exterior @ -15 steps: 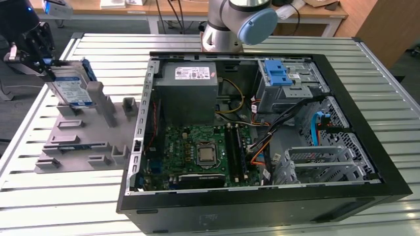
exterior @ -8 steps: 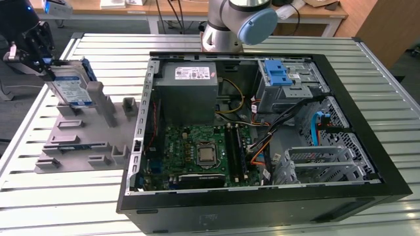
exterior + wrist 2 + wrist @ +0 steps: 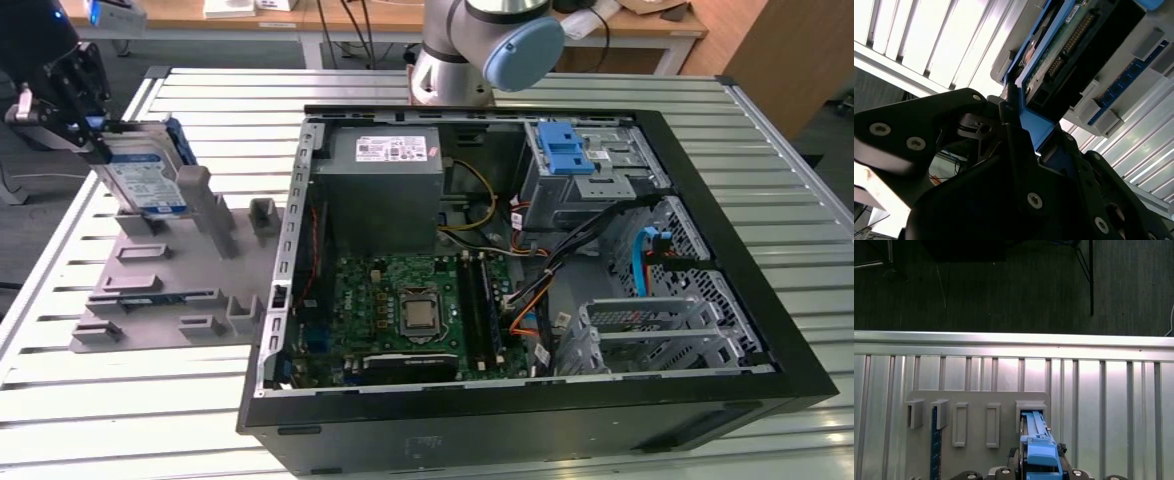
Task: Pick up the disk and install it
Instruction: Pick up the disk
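Gripping the flat silver hard-drive disk (image 3: 144, 178) by its blue plastic carrier frame, the black pincer (image 3: 96, 140) is closed on the upper edge. In the second wrist view its fingers (image 3: 1013, 125) clamp the blue frame, with the disk (image 3: 1074, 40) just past them. Disk stands upright, lower edge at a slot of the grey plastic holder fixture (image 3: 174, 290). Fixture lies on a slatted silver metal desk (image 3: 134, 400). An open black computer case (image 3: 534, 420) sits just beside the fixture. Dark floor (image 3: 1004, 285) beyond the desk edge past the fixture.

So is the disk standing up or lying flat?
Standing up: the disk sits on edge in the grey holder, tool clamped on it.
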`<state>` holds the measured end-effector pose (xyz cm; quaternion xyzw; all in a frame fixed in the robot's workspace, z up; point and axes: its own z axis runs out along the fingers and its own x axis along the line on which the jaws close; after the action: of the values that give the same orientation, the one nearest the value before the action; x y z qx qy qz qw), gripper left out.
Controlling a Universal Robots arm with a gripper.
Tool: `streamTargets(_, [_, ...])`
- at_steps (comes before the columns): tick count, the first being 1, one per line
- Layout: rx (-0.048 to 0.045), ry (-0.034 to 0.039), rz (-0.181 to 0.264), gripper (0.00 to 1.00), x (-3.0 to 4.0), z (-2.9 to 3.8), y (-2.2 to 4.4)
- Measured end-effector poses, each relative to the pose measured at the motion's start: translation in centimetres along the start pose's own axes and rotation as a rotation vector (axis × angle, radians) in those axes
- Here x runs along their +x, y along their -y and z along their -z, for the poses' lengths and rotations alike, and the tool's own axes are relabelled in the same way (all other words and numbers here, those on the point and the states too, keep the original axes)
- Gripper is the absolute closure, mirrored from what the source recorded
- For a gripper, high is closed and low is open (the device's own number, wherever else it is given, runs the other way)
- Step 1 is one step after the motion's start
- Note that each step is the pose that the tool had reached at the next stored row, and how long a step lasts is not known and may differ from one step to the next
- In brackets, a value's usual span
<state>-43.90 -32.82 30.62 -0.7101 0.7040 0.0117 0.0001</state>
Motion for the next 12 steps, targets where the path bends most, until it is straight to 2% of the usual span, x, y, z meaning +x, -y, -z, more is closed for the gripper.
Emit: streamTargets(12, [0.0002,0.0,0.0,0.64,0.0,0.27,0.0])
